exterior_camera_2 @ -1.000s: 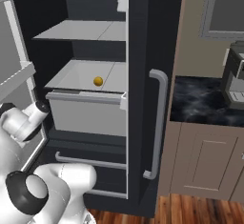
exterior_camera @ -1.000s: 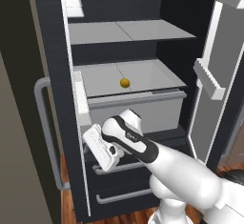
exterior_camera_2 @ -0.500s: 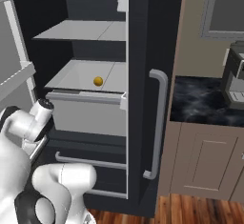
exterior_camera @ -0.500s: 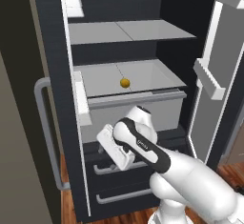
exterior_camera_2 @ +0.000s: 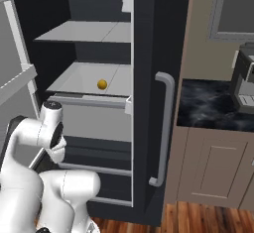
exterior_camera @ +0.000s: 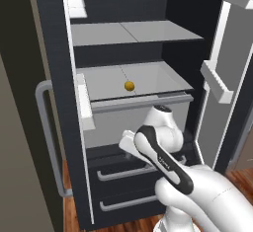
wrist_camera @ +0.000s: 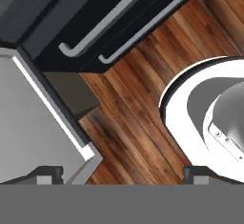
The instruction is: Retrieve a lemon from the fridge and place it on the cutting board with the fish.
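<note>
Gripper (wrist_camera: 119, 174): pointed down at the wood floor (wrist_camera: 143, 123), its two fingertips sitting wide apart at the bottom corners of the hand view, released and holding nothing; in the left base view the hand hung low at centre, in front of the fridge's lower drawers (exterior_camera: 123, 176). Fridge (exterior_camera: 59, 102): doors stood open, shelves exposed. Lemon (exterior_camera: 129, 85): lay alone on the middle shelf, centre of the left base view, above and behind the hand and well apart from it; in the right base view it sat at left of centre (exterior_camera_2: 102, 84). Coffee machine (exterior_camera_2: 244, 73): stood on the dark counter (exterior_camera_2: 213, 105) at the right edge of the right base view. Progress, as judged: opening done; reaching, grasping, carrying and placing the lemon all remained.
</note>
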